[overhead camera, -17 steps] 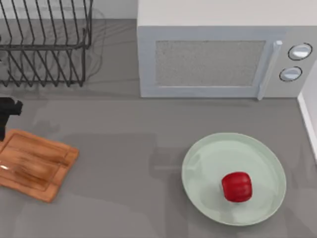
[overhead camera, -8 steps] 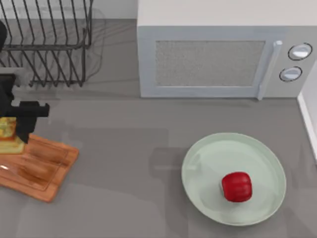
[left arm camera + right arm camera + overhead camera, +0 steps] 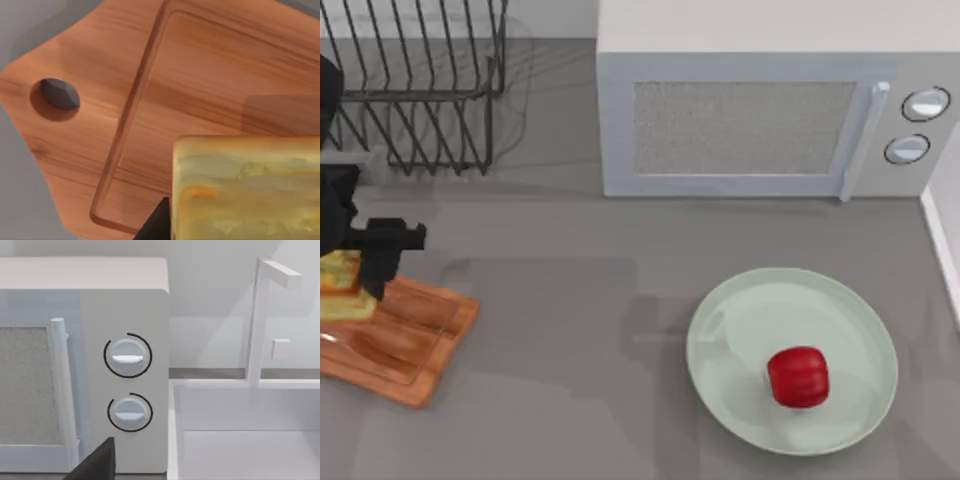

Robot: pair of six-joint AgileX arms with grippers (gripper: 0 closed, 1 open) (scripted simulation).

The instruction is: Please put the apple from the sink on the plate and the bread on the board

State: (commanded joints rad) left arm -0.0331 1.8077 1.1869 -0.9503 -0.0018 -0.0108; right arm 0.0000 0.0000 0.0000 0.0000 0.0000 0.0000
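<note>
From above, the left claw (image 3: 348, 262) is pinching the bread (image 3: 342, 286) over the board's (image 3: 405, 345) left end; the apple (image 3: 797, 377) is sitting on the plate (image 3: 750, 320). The left wrist camera is showing the bread (image 3: 247, 187) hanging above the board (image 3: 200, 75). The right wrist camera is facing the microwave (image 3: 125, 310) and sink (image 3: 240, 440).

A white microwave (image 3: 775, 120) stands at the back of the grey table (image 3: 580, 330), its door handle (image 3: 860, 140) upright beside two round knobs (image 3: 915, 125), one above the other. A black wire dish rack (image 3: 415, 85) sits at the back left. To the right of the microwave lies a white sink (image 3: 245, 430) with what looks like a tall angular tap (image 3: 262, 315) behind it.
</note>
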